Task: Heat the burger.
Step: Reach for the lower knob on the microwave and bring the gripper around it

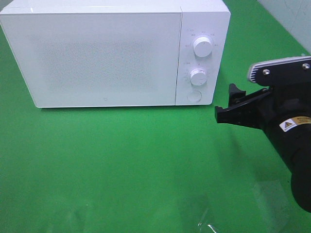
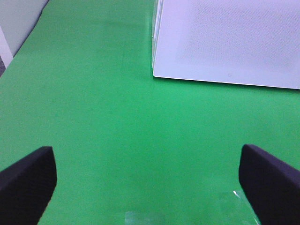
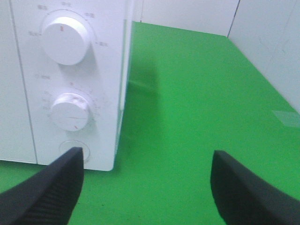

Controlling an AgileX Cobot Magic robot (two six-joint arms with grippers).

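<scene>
We see no burger anywhere: the microwave [image 1: 107, 58] at the worktop's [image 1: 121, 160] far edge is shut, so we cannot tell whether the burger sits inside. The right fingers [image 3: 47, 192] hang spread and empty beside the control panel, toward the right edge. The left fingers [image 2: 28, 183] are spread and empty too, before the door. We judge the controls are the step in hand. Next, the right fingers must press the round button [image 1: 194, 95] or turn the lower knob [image 1: 197, 76].
</scene>
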